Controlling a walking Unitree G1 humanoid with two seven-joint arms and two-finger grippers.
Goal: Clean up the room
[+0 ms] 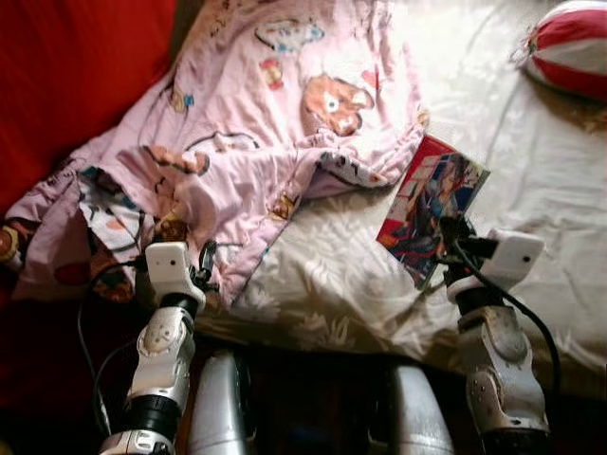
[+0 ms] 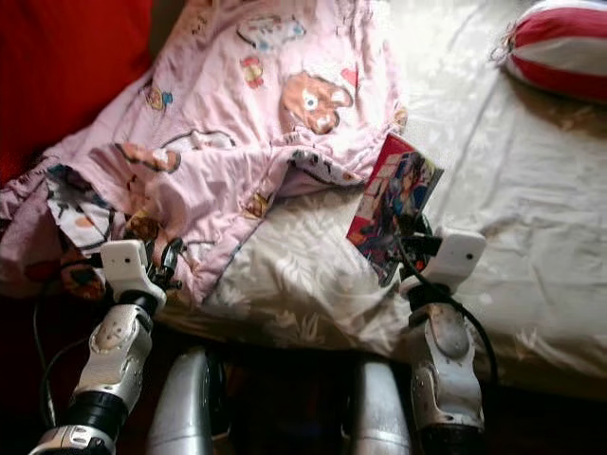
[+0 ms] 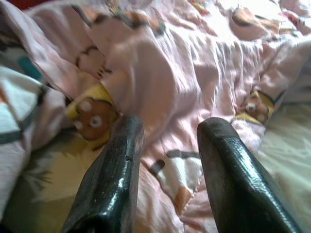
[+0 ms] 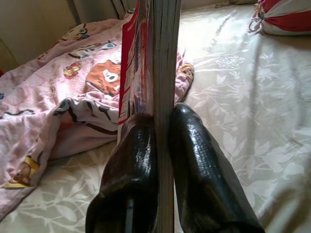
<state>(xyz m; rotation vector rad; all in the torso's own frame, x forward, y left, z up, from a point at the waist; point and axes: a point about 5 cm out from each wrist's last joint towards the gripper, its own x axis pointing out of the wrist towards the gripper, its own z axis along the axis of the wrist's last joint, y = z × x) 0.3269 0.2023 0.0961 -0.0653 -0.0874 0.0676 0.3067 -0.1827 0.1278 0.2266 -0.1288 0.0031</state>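
Note:
A thin comic book [image 1: 434,206] with a red illustrated cover is held edge-on just above the bed, and my right gripper [image 1: 453,233] is shut on the middle of its long edge. In the right wrist view the book's page edge [image 4: 164,63] rises between the two black fingers [image 4: 133,160]. A pink cartoon-print blanket [image 1: 256,123] lies crumpled over the left half of the bed. My left gripper [image 1: 204,258] hangs open at the blanket's near edge, its fingers [image 3: 112,179] apart over the pink fabric [image 3: 194,82].
The bed has a cream floral sheet [image 1: 531,180]. A red and white striped cushion [image 1: 574,47] lies at the far right. A red surface [image 1: 66,66] stands left of the bed. The bed's front edge runs just before my arms.

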